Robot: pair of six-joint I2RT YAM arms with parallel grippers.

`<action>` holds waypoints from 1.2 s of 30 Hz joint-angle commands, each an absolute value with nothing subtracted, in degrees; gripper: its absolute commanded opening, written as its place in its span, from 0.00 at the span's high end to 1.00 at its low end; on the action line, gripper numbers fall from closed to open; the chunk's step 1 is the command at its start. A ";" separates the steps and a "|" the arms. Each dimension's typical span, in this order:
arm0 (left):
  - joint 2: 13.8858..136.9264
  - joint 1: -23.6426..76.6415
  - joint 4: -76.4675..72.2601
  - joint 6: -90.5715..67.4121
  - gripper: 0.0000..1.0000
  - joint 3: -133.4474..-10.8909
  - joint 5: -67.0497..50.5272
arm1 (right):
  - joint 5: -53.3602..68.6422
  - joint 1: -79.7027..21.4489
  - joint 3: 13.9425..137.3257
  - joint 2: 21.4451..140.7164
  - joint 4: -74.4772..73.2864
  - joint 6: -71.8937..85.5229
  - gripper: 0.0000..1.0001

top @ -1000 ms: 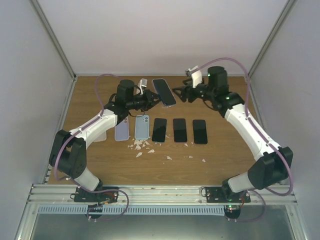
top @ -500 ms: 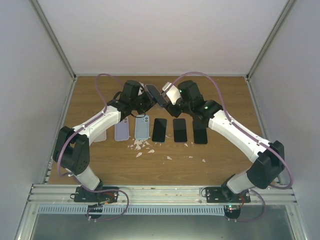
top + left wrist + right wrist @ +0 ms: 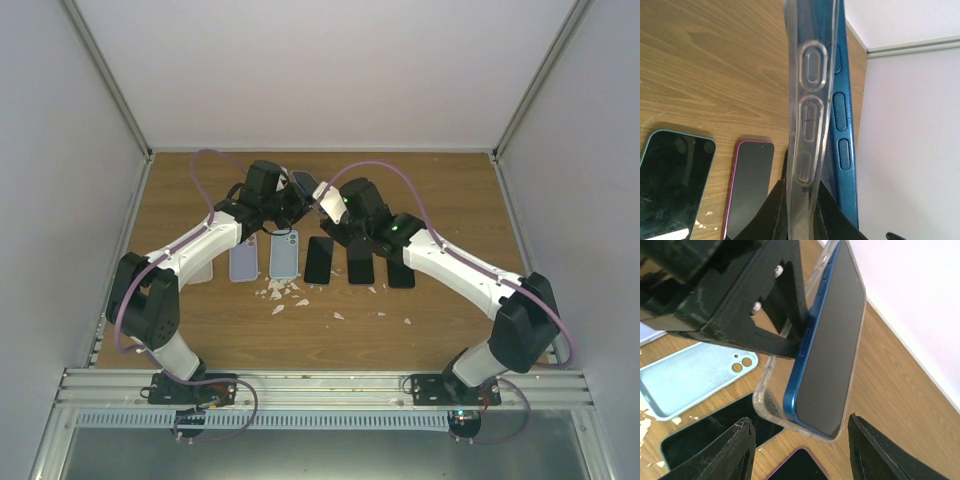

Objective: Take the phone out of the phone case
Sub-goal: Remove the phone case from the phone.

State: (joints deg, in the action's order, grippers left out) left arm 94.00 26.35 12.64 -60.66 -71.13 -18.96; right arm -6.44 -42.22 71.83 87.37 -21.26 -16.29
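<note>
**Operator:** Which step is in hand?

**Technician:** Extraction. Above the counter point(image 3: 440, 180), the phone point(image 3: 832, 340) sits half peeled from the clear phone case point(image 3: 807, 125). The left gripper point(image 3: 800, 210) pinches the phone case. The right gripper point(image 3: 802, 440) is spread, flanking the phone's free end without contact.

**Operator:** Next move?

**Technician:** Probably close on the phone and pull.

**Operator:** Anything unclear?

**Technician:** The far end is cut off in the 2 wrist views.
</note>
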 commanded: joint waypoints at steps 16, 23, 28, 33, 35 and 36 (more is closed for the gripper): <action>91.16 26.85 1.76 -66.12 1.00 -68.12 -27.13 | -15.49 -42.71 64.14 88.68 -1.07 -28.76 0.56; 89.91 26.86 2.24 -65.08 1.00 -67.41 -27.35 | -18.17 -42.71 64.07 89.26 3.33 -33.00 0.79; 89.08 25.63 3.83 -63.12 1.00 -65.92 -26.20 | -17.93 -42.66 67.34 88.18 1.19 -32.26 0.98; 88.86 23.61 5.57 -60.53 1.00 -64.98 -24.54 | -14.91 -42.21 72.58 86.30 -4.07 -30.18 1.00; 88.84 22.69 6.32 -59.42 1.00 -64.74 -23.68 | -13.00 -41.85 74.87 85.51 -6.85 -28.67 0.99; 88.84 22.34 6.91 -58.85 1.00 -64.69 -22.91 | -12.17 -41.65 76.07 85.19 -8.18 -27.80 1.00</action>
